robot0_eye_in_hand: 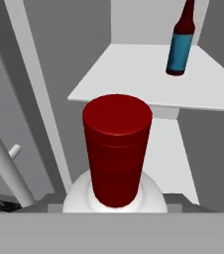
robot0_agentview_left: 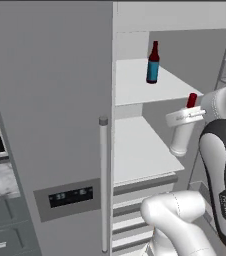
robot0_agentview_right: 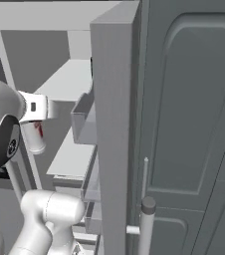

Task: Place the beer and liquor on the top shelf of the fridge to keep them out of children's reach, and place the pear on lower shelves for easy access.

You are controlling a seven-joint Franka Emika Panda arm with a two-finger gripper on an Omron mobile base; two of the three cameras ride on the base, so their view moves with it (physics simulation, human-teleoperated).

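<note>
**Liquor bottle held at the open fridge, beer standing on the top shelf**

The gripper [robot0_agentview_left: 187, 116] is clamped on the neck of the liquor [robot0_agentview_left: 181, 136], just under its red cap. The bottle hangs in the air in front of the fridge [robot0_agentview_left: 50, 100], level with the gap between the two upper shelves and just off their right front corners. Its long axis is tilted: the cap leans up and to the right, the whitish, rounded base down and to the left. In the hand view the camera looks straight along the bottle, so the smooth cylindrical cap [robot0_eye_in_hand: 117, 149] rises from the pale, domed shoulders.

The beer [robot0_agentview_left: 153, 63] stands upright on the top shelf [robot0_agentview_left: 135, 87], neck pointing straight up, near the middle of the board and well apart from the held bottle. It is slim, dark red-brown glass with a long neck and a blue label wrapped round its body.

The shelves are flat white boards with square front edges; the next shelf down [robot0_agentview_left: 140, 150] is bare. The fridge interior is white, with drawer fronts below. The closed left door is plain matt grey, with a long vertical bar handle [robot0_agentview_left: 103, 185] and a small dark display panel [robot0_agentview_left: 71, 197]. In the right base view the open door shows edge-on, with grey bins [robot0_agentview_right: 83, 119] on its inner side.
</note>
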